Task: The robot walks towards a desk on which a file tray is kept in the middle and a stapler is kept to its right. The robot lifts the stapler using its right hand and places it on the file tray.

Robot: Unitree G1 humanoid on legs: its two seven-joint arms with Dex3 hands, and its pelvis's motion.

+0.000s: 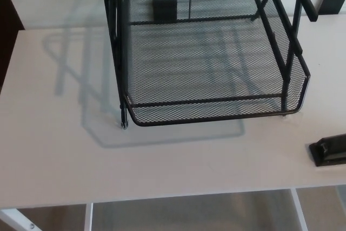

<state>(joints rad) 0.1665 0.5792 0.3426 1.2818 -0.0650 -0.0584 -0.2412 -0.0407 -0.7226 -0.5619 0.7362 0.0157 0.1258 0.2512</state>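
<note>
One white desk spans the view, front edge nearest. Black stapler lies on it at the right picture edge, partly cut off. Black mesh file tray stands mid-desk just beyond, its front right corner near the stapler, not touching. Small black piece sits at the tray's far end. Both hands out of frame; grip state cannot be told.

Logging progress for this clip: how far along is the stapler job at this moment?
Done: the approach, since the desk fills the view with the file tray right below the camera. In hand: nothing; neither robot hand shows. Left: the whole grasp, lift and placement, as the stapler lies on the desk to the tray's right, cut by the picture's edge.
</note>
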